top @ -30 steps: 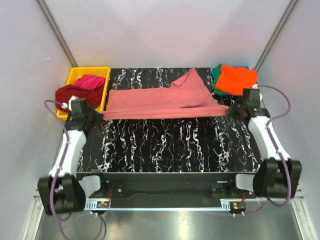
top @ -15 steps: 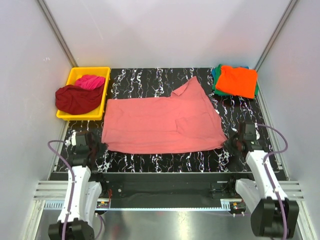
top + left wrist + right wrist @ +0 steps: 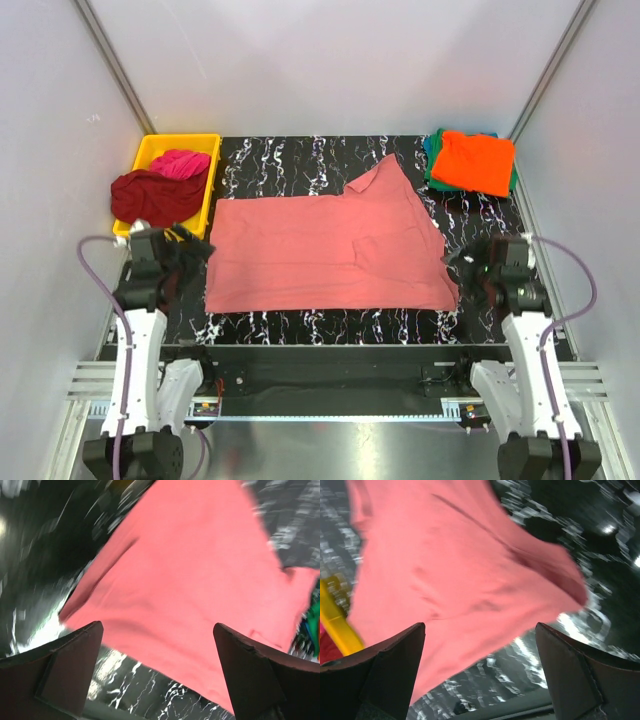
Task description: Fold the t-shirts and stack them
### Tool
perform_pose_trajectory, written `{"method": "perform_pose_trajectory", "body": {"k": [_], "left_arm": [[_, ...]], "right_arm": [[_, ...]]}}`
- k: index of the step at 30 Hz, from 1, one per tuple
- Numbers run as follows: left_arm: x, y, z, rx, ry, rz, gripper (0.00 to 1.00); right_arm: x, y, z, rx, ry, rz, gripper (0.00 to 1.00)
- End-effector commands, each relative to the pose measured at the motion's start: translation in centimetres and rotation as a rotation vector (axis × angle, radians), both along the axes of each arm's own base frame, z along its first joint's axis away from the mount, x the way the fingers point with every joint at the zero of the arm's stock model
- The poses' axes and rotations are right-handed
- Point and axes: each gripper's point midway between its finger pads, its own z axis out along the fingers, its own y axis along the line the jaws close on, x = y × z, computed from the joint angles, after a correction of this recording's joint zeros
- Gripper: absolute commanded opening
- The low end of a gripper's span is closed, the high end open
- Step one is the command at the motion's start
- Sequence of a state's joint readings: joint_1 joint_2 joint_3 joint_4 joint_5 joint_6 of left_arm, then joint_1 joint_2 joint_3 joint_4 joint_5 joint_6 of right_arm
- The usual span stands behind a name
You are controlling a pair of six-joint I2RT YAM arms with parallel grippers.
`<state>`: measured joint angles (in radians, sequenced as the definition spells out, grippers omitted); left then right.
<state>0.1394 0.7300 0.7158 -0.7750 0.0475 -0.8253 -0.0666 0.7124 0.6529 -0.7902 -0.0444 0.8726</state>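
Black marbled table, salmon-pink t-shirt lying flat, bare strip along its near edge, both jaws wide open

The bench is black with white marbled veining. Across its middle, the large t-shirt is plain salmon pink. At the far left corner the tray is bright yellow; in it are a dark red shirt and a magenta shirt, both unpatterned. At the far right corner a plain orange shirt covers a green shirt. The left fingers and right fingers look dark brown-black.
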Motion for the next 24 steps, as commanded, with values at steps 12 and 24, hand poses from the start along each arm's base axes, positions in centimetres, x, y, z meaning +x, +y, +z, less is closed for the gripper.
{"method": "perform_pose_trajectory", "body": {"k": [12,24], "left_arm": [[1.2,0.9,2.0,0.258,-0.021,-0.277,0.97],[1.5,1.7,2.6,0.316,-0.042,-0.263,0.96]], "right_arm": [[29.3,2.9,9.6,-0.124,-0.2,0.414,0.93],[43.6,8.0,-0.8,-0.227,-0.176,0.517,0.91]]}}
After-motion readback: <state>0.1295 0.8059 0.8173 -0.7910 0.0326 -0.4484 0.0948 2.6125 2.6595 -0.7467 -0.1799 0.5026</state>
